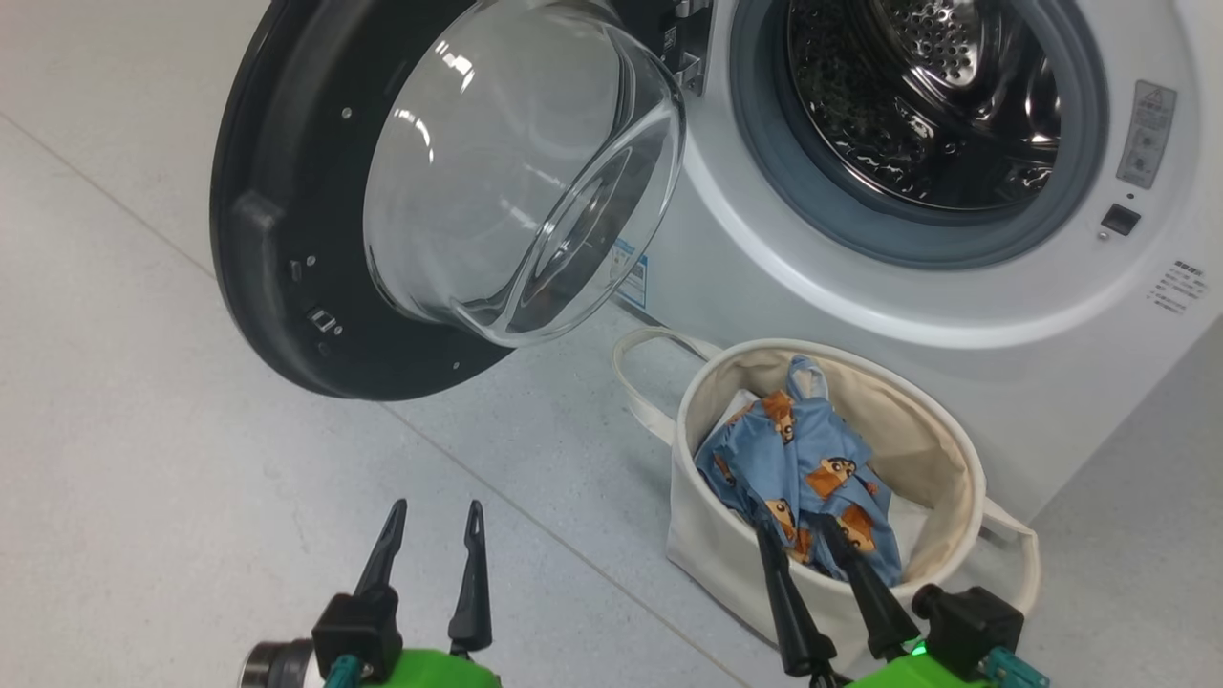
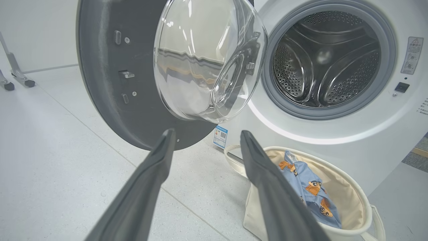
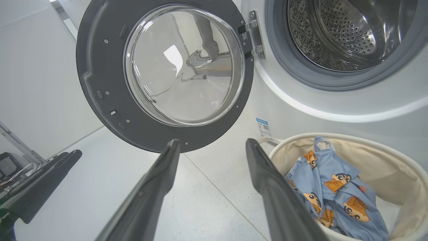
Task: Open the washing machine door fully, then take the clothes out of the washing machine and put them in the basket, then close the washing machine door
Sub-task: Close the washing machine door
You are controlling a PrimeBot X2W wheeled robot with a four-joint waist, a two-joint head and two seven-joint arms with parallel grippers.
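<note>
Nearest the camera, the left hand (image 1: 435, 511) hangs over bare floor (image 1: 172, 459), fingers spread with nothing between them. Beside it the right hand (image 1: 795, 527) is also spread and holding nothing. In head view its tips reach past the near rim of the basket (image 1: 917, 430), over the clothes; can't tell if they touch the fabric. Right wrist view puts open floor between its fingers, with the basket off to one side, and catches the left hand's fingers at its lower left. The basket sits on the floor just in front of the washing machine (image 1: 764, 277), with the clothes (image 1: 812, 459) bunched inside. Beyond, the washing machine door (image 1: 277, 210) is swung wide, its lower edge clear above the tiles, with open floor between it and the basket. Left wrist view adds the blue label sticker (image 2: 220, 136) low on the front and metal frame legs (image 2: 13, 75) by the far wall. Right wrist view shows the hinge (image 3: 252, 36) plainly. Farthest back, the drum (image 1: 936, 96) shows bare perforated steel.
</note>
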